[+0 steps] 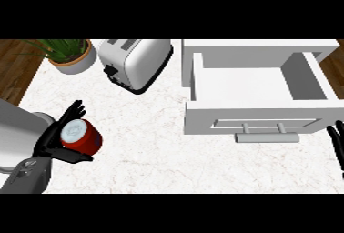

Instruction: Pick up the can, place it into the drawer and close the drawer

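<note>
No readable text, labels or numbers anywhere

A white marble tabletop (154, 150) with faint grey veining fills most of the view. Dark brown wooden flooring (13, 68) shows past its left edge and again at the far right. Near the far left corner stands a potted plant (70, 57), with a white toaster (138, 61) just beside it, set at an angle.

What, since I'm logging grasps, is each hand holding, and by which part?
The left hand holds nothing yet; it is open around the white-topped red cylindrical can. The open right hand, at the view's right edge, holds nothing.
</note>
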Controlling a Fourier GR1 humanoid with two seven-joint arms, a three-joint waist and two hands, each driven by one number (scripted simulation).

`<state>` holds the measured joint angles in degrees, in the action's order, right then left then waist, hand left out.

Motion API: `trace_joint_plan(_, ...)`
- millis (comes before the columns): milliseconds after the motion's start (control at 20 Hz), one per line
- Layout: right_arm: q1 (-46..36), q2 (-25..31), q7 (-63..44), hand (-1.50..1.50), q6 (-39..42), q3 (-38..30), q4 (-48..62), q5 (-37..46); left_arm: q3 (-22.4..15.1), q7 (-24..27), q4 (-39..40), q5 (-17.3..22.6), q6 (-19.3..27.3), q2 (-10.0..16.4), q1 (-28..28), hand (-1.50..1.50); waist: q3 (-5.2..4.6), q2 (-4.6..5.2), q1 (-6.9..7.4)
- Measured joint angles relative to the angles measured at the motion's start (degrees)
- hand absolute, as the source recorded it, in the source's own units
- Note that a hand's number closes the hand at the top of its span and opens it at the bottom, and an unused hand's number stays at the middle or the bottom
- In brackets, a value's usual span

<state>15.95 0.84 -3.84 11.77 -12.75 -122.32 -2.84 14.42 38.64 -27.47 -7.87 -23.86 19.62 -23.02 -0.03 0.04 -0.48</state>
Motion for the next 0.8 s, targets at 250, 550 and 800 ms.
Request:
trace_joint_plan(250,-0.6,0.2,-0.6,-1.50,0.0,0.2,0.0,-0.1,-1.1,1.5,1.7,-0.6,0.4,-0.8,-1.0,-1.50,0.01,0.03,-0.03)
trace_joint_plan(550,0.3,0.3,-1.2,-1.50,-0.6,0.8,-1.5,-0.8,-1.6,1.5,1.9,-0.1,-0.1,-1.2,-2.3,1.50,0.04,-0.03,0.01)
trace_joint_plan(800,-0.5,0.8,-0.9,-1.50,-0.1,-1.2,-0.4,-2.6,-2.1,1.2,1.1,0.8,-0.9,-3.1,-2.6,1.50,0.07,-0.05,0.08)
